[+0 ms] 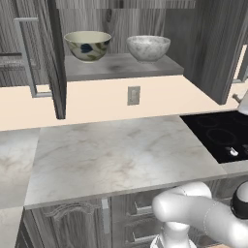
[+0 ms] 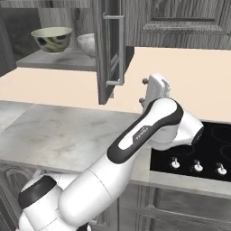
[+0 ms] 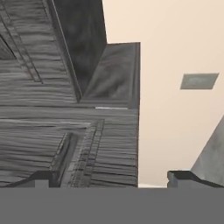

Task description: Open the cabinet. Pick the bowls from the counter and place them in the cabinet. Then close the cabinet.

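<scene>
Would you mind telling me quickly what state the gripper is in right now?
Gripper: open and holding nothing, its fingertips wide apart and pointing at the open cabinet door.

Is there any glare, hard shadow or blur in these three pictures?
Left base view: even light, no glare on the counter; soft shade inside the cabinet behind the bowls. Right base view: the cooktop looks flat black, without reflections. Hand view: coarse wood grain, slightly blurred.
</scene>
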Available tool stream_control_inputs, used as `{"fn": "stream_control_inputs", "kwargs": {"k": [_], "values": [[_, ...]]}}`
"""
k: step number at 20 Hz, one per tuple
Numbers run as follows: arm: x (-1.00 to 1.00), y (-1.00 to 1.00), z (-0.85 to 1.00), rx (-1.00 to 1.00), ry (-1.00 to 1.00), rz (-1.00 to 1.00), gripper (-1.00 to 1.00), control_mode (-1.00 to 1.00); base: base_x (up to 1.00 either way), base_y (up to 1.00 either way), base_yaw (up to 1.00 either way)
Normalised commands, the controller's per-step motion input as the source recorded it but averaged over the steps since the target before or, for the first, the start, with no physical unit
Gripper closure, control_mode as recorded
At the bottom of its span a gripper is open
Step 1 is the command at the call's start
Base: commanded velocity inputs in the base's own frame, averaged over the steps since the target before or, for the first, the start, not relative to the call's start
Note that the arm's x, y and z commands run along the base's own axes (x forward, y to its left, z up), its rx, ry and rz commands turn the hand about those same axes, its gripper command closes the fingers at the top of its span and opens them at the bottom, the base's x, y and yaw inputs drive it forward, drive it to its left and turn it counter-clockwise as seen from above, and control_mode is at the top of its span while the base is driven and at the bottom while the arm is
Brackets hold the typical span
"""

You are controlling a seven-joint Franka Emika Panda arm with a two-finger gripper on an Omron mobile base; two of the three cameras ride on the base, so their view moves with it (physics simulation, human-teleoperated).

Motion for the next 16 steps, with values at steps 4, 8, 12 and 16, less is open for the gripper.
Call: {"fn": "stream_control_inputs", "kwargs": {"k": [4, 8, 12, 16], "values": [[0.14, 0.13, -0.01, 0.00, 0.00, 0.11, -1.00, -1.00, 0.00, 0.00, 0.00], [0.08, 0.24, 0.00, 0.00, 0.00, 0.11, -1.00, -1.00, 0.00, 0.00, 0.00], [0.04, 0.31, 0.00, 0.00, 0.00, 0.10, -1.00, -1.00, 0.00, 0.00, 0.00], [0.02, 0.40, 0.00, 0.00, 0.00, 0.10, -1.00, -1.00, 0.00, 0.00, 0.00]]}}
